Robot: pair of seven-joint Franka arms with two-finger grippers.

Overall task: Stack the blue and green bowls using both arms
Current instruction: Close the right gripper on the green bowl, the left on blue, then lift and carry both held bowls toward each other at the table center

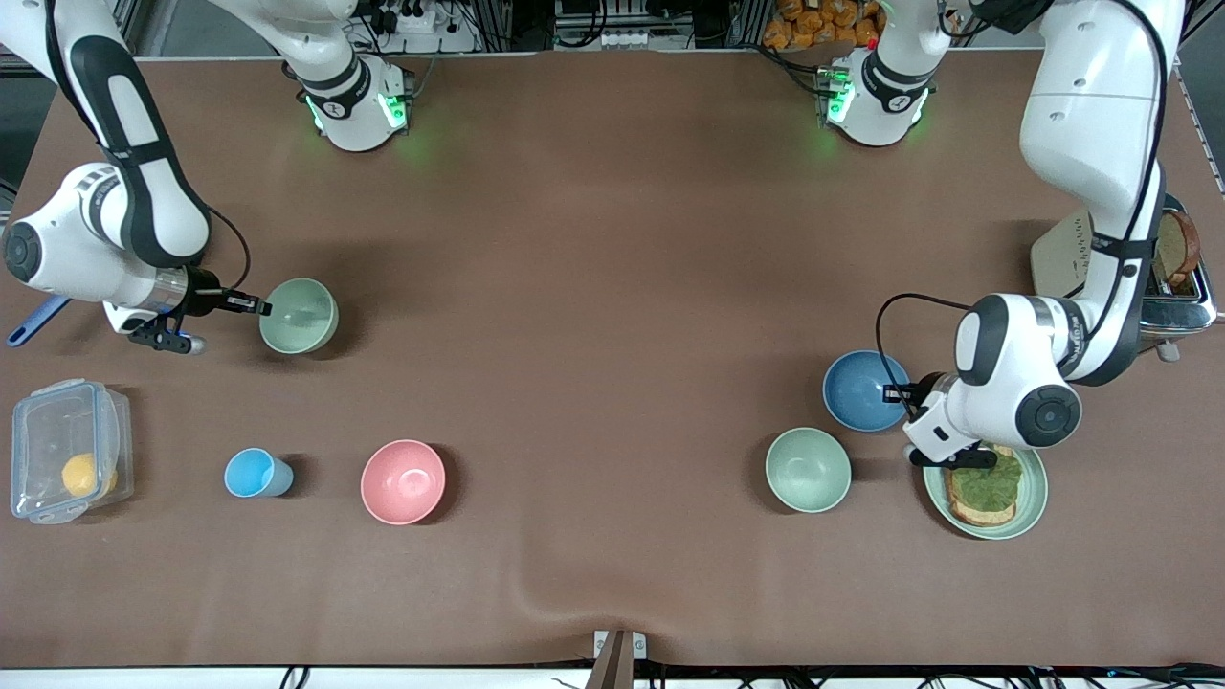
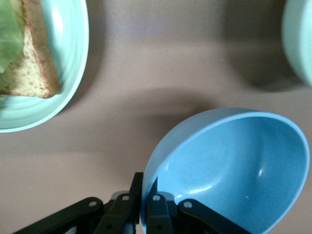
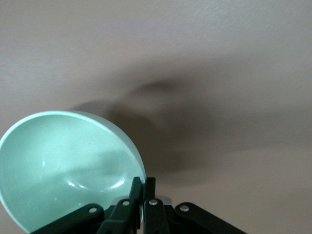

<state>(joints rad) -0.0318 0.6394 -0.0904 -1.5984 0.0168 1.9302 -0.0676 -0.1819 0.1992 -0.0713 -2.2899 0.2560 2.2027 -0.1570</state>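
The blue bowl (image 1: 861,389) is toward the left arm's end of the table. My left gripper (image 1: 904,393) is shut on its rim. In the left wrist view the bowl (image 2: 234,165) is tilted, with one finger inside the rim and one outside at the left gripper (image 2: 146,197). The green bowl (image 1: 299,316) is toward the right arm's end. My right gripper (image 1: 251,305) is shut on its rim. In the right wrist view the bowl (image 3: 63,165) is tilted, held at the right gripper (image 3: 143,190), and casts a shadow on the table.
A paler mint-green bowl (image 1: 808,469) sits nearer the front camera than the blue bowl, beside a green plate with toast (image 1: 1029,502). A toaster (image 1: 1179,273), pink bowl (image 1: 403,481), light-blue cup (image 1: 255,473), clear container (image 1: 67,464) and blue utensil (image 1: 33,323) are also there.
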